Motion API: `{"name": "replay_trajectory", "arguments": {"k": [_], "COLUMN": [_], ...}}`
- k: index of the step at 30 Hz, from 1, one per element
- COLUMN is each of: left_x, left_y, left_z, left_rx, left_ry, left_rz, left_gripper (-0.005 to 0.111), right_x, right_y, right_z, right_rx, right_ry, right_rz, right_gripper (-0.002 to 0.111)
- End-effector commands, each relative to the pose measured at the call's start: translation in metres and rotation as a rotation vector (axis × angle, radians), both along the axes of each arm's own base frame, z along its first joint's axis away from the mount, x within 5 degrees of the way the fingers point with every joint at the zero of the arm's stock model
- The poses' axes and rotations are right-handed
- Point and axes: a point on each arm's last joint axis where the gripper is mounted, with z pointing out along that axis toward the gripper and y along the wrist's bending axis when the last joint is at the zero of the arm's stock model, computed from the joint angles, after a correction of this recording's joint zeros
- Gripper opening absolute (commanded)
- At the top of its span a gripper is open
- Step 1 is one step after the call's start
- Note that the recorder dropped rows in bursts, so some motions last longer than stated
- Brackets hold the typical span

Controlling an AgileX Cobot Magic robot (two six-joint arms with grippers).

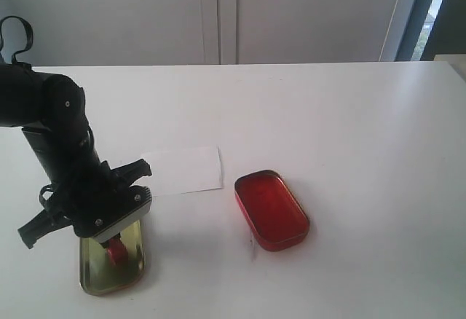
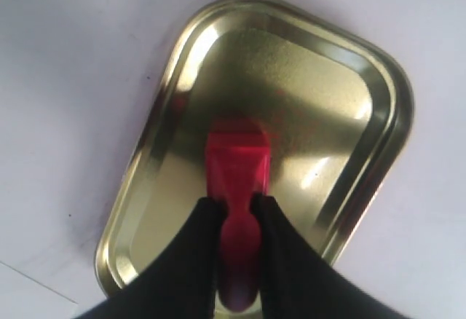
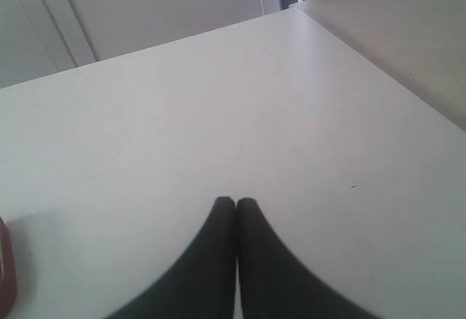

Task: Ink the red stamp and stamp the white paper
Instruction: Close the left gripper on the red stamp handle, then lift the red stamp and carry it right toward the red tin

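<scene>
The small red stamp (image 2: 238, 170) stands in the gold tin lid (image 2: 313, 86), its block base on the lid's floor. My left gripper (image 2: 237, 206) is shut on the stamp's narrow handle, one black finger on each side. In the exterior view the stamp (image 1: 115, 252) shows just below the left gripper (image 1: 116, 242), over the gold lid (image 1: 131, 264) at the front left. The white paper (image 1: 186, 170) lies flat behind the lid. The red ink tin (image 1: 271, 209) sits open to the paper's right. My right gripper (image 3: 235, 202) is shut on nothing above bare table.
The white table (image 1: 349, 130) runs back to pale cabinet doors (image 1: 218, 13). The table's far edge and a corner (image 3: 298, 9) show in the right wrist view, with a sliver of the red ink tin (image 3: 6, 275) at that picture's border.
</scene>
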Motion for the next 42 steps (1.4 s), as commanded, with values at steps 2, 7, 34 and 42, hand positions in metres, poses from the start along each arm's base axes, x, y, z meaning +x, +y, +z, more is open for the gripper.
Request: {"name": "replay_trajectory", "arguments": {"k": [2, 7, 34, 42], "left_x": [-0.006, -0.008, -0.012, -0.019], "left_y": [0.001, 0.002, -0.002, -0.034], "left_z": [0.011, 0.025, 0.113, 0.127], "left_rx": [-0.01, -0.03, -0.148, -0.178], "left_ry": [-0.028, -0.059, 0.001, 0.016], "left_rz": [-0.147, -0.08, 0.814, 0.886], "left_gripper": [0.0, 0.0, 0.0, 0.0], "right_x": [0.0, 0.0, 0.0, 0.0], "right_y": [0.0, 0.0, 0.0, 0.0], "right_z": [0.0, 0.0, 0.0, 0.0], "right_rx": [-0.001, -0.001, -0.001, -0.001], "right_ry": [-0.007, -0.007, -0.007, -0.007], "right_rz": [-0.005, -0.005, -0.005, -0.005], "right_gripper": [0.0, 0.0, 0.0, 0.0]}}
